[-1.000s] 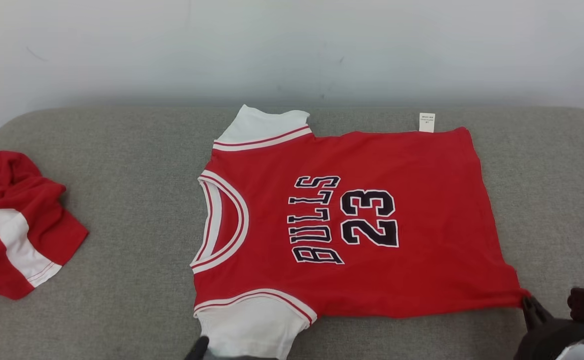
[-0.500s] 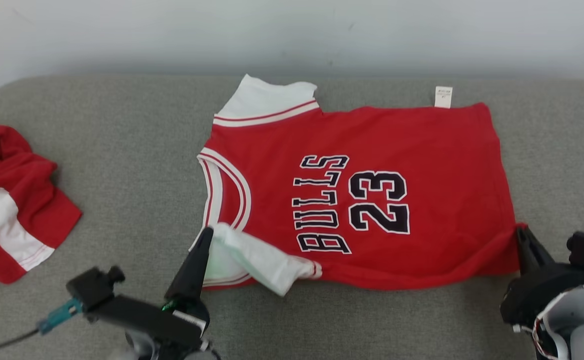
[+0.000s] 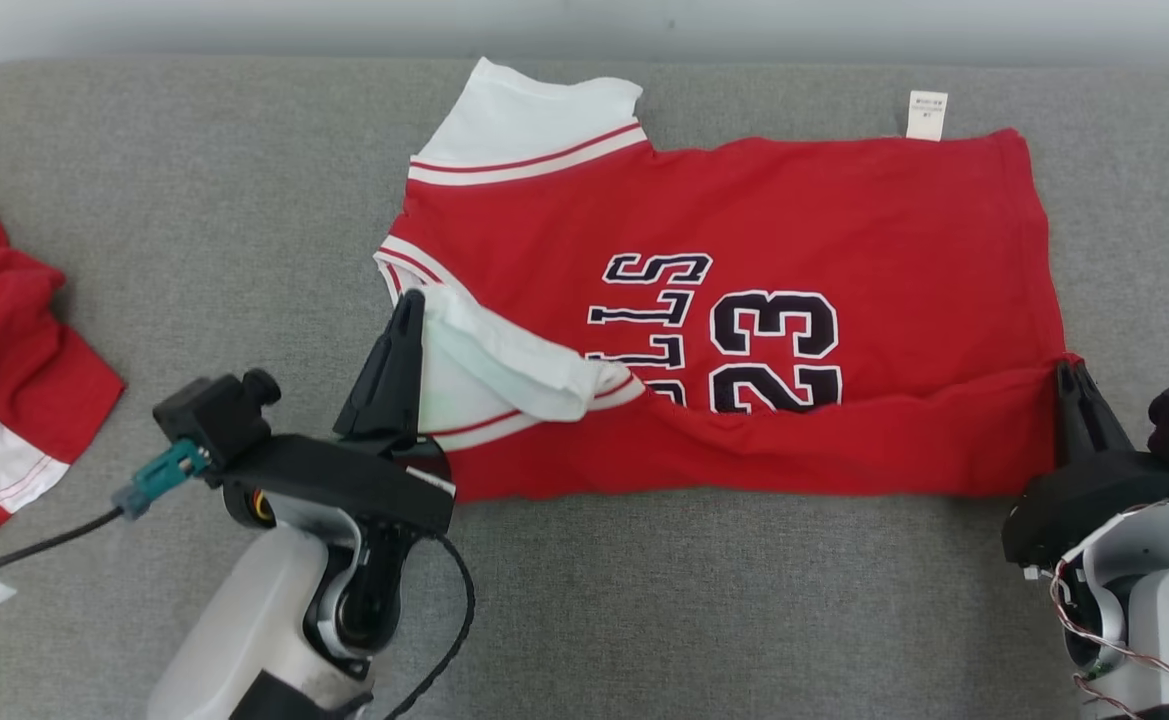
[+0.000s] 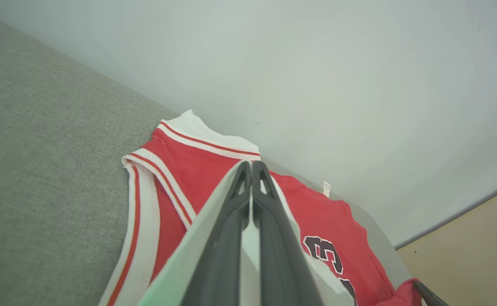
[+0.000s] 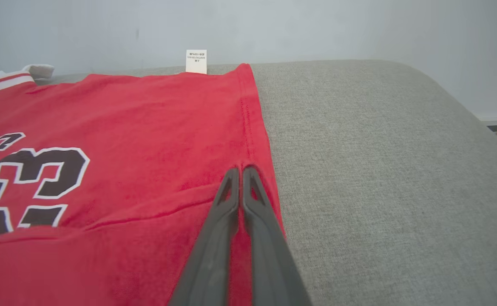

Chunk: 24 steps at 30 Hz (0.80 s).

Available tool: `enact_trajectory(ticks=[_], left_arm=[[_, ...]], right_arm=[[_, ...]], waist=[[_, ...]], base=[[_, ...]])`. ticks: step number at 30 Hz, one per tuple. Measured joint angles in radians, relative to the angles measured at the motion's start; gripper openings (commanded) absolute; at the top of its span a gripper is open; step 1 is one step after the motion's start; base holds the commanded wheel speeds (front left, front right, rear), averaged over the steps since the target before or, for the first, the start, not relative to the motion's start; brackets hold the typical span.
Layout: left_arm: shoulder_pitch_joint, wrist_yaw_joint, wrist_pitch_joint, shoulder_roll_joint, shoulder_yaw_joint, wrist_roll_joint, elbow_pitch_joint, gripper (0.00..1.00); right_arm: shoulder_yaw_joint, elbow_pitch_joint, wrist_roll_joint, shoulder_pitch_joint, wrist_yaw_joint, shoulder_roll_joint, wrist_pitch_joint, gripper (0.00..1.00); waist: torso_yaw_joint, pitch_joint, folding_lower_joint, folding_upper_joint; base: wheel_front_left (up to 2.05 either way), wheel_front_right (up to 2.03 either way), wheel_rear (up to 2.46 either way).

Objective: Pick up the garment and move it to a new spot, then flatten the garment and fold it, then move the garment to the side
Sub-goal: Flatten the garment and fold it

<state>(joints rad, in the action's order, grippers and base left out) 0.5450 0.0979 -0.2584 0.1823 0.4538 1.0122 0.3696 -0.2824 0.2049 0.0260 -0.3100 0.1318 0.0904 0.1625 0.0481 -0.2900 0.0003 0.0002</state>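
Across the grey couch (image 3: 194,200), the red jersey (image 3: 794,200) is lying long-ways left to right, left fingers (image 3: 392,372) pinching its near white sleeve (image 3: 504,365) and right fingers (image 3: 1081,415) pinching its near-right hem corner (image 3: 1039,395), so I'm guessing the fold's going toward the far edge.

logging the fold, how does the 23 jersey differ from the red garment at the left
The jersey lies spread out with its near edge lifted over itself; the left garment sits crumpled. The jersey is pinched in the fingers of the left gripper and right gripper; the left garment is untouched. The jersey shows lettering and 23; the left garment shows a plain white band. Both are red and white, on the grey cushion.
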Motion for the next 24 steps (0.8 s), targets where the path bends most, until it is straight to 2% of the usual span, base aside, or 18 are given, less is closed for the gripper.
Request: enact_trajectory(ticks=[12,24], left_arm=[[0.097,0.017,-0.004,-0.049,-0.057,-0.155,0.061,0.0],[0.139,0.026,-0.004,-0.07,-0.082,-0.212,0.111,0.0]], right_arm=[[-0.056,0.043,-0.075,-0.08,0.0,-0.014,-0.107,0.0],[-0.072,0.097,-0.115,-0.122,0.0,-0.017,-0.119,0.0]], waist=[[-0.002,-0.046,-0.0001,0.0],[-0.002,-0.078,-0.0002,0.0]], base=[[0.0,0.0,0.0],[0.0,0.0,0.0]])
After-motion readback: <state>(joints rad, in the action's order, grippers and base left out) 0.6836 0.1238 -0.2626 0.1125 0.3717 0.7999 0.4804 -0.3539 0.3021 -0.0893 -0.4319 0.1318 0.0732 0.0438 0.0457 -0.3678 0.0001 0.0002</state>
